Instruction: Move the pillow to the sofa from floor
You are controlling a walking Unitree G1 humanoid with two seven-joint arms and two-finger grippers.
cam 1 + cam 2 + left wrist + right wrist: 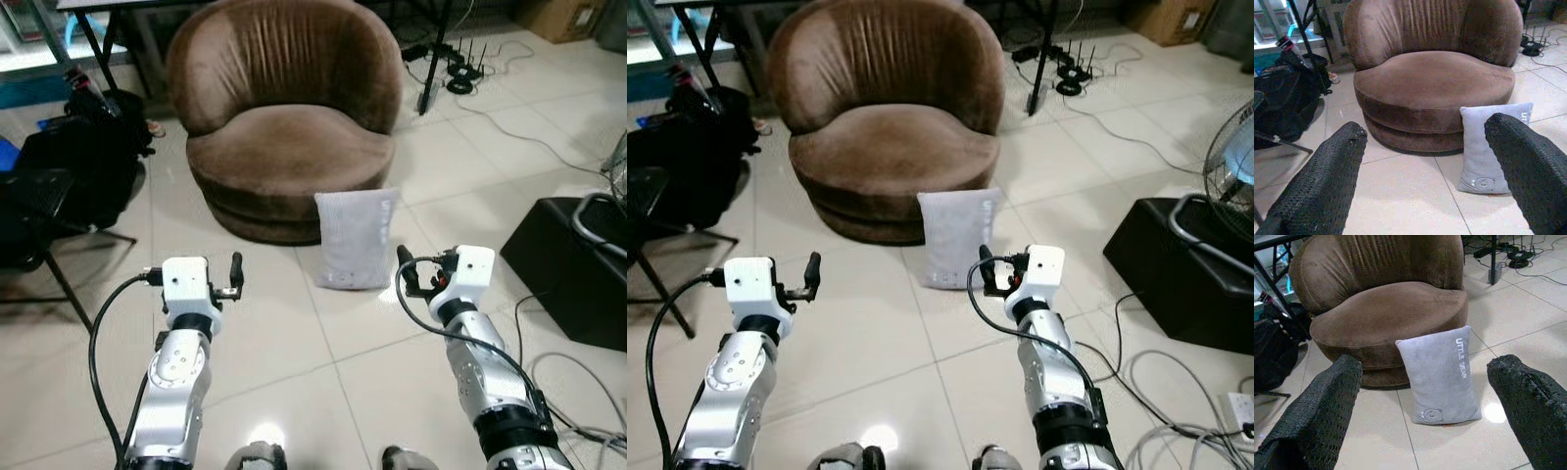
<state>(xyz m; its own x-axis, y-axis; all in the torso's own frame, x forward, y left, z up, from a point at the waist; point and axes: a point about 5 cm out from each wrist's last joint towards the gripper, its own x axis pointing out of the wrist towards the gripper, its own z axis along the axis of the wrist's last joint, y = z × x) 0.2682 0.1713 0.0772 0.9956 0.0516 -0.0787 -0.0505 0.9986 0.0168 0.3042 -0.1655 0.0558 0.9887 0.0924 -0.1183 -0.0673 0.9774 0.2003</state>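
While a grey rectangular fabric pillow stands upright on the tiled floor, leaning against the round brown velvet sofa, both the left gripper and right gripper gape wide; they should probably approach squarely, flanking its sides.

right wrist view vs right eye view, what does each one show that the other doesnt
Right wrist view: white lettering down the grey pillow and a small patch near its bottom edge, framed by the right gripper's spread black fingers.

Right eye view: both silver arms, with the left gripper and right gripper held up short of the pillow, a black box on the right and a fan beyond it.

Both: the pillow standing on the tiled floor, leaning against the front of the brown sofa, and a black bag on the left.
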